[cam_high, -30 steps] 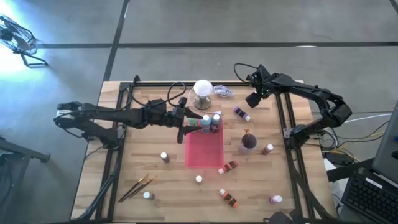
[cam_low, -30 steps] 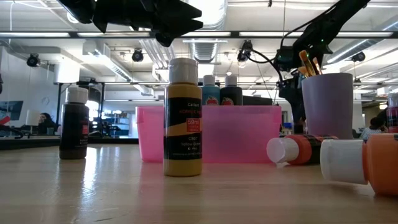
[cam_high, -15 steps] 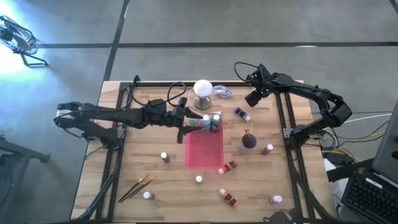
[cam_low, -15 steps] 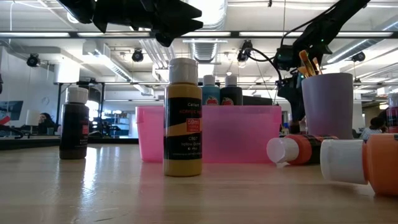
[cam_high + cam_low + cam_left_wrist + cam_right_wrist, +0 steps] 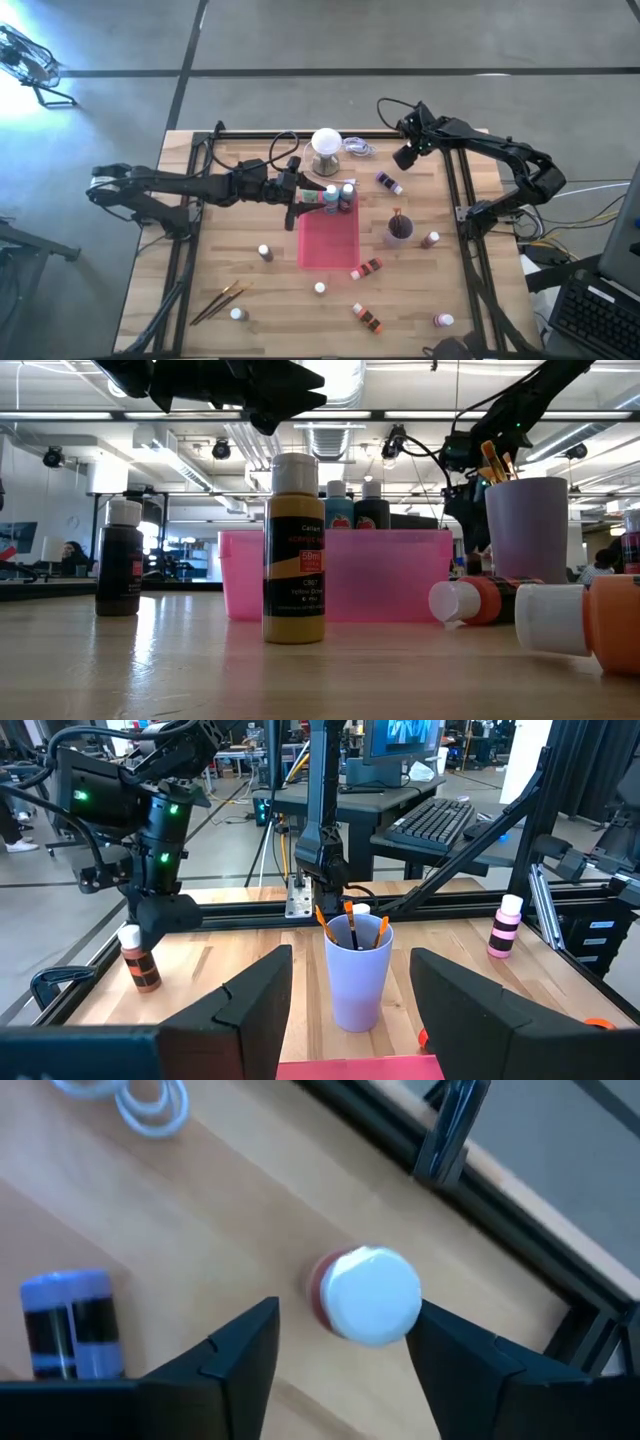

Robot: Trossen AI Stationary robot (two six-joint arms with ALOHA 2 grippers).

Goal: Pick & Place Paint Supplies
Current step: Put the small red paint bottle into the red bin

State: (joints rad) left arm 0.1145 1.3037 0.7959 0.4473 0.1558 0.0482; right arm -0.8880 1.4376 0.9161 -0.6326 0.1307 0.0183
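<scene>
Wooden counter (image 5: 240, 270): right fingers (image 5: 340, 1342) hovering spread above a red bottle (image 5: 365, 1295) (white-capped); left fingers (image 5: 350, 1000) spread over the pink tray (image 5: 328, 240).

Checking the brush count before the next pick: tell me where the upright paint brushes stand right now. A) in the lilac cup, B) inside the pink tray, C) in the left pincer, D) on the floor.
A: the left wrist view shows brushes sticking up out of the lilac cup, which stands on the table apart from the pink tray.
</scene>
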